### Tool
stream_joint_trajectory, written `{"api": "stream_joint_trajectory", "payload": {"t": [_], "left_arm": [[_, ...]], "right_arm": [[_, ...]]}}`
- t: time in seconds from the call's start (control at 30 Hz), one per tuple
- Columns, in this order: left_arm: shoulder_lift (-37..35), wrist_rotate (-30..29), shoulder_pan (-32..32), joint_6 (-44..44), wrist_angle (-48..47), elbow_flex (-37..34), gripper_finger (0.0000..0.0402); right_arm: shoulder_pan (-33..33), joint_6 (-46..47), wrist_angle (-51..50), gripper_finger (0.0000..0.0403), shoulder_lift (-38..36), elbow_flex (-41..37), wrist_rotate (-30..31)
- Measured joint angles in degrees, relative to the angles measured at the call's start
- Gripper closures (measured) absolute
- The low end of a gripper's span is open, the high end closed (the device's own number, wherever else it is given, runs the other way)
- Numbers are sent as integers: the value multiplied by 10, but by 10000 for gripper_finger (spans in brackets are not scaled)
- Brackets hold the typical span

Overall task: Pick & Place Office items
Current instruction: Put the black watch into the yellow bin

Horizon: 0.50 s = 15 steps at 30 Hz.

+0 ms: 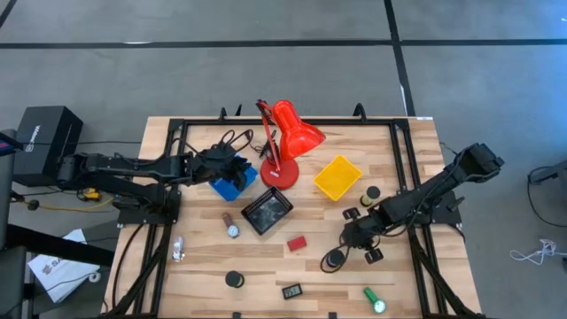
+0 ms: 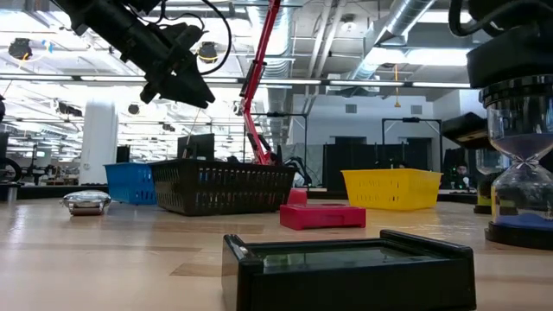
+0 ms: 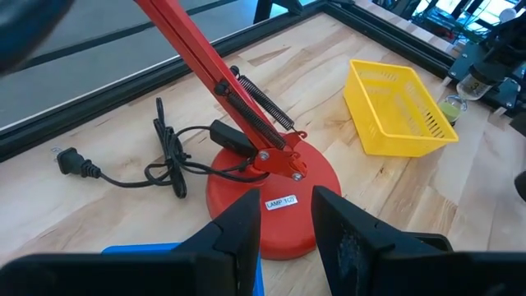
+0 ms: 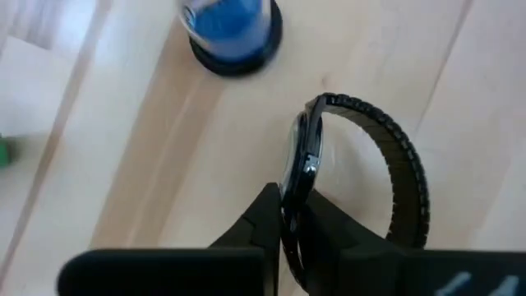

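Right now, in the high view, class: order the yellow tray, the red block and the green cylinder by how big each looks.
Largest to smallest:
1. Yellow tray, clearly the biggest.
2. Green cylinder, slightly longer than the block.
3. Red block.
The last two look close in size, so that order is unsure.

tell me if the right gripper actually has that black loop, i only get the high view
observer: yes. The right gripper is shut on the watch, pinching its face edge-on, and the band loops out to one side.
operator: anything close to it
observer: an hourglass with blue sand stands just beyond the watch, not touching it.
operator: left gripper holding anything
observer: no. The left gripper is open and empty, up in the air over the blue tray, facing the lamp base.
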Motion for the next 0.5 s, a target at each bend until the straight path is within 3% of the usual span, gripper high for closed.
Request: {"api": "stream_joint_trajectory", "payload": {"t": [0.23,0.37,0.5], "left_arm": [[0,0,0,0,2,0,296],[0,0,0,0,5,0,296],[0,0,0,0,5,0,296]], "right_arm": [[-46,-2,-86,373,0,44,8],[-84,-25,-146,393,-1,79,43],[-126,-37,-186,384,-1,118,78]]}}
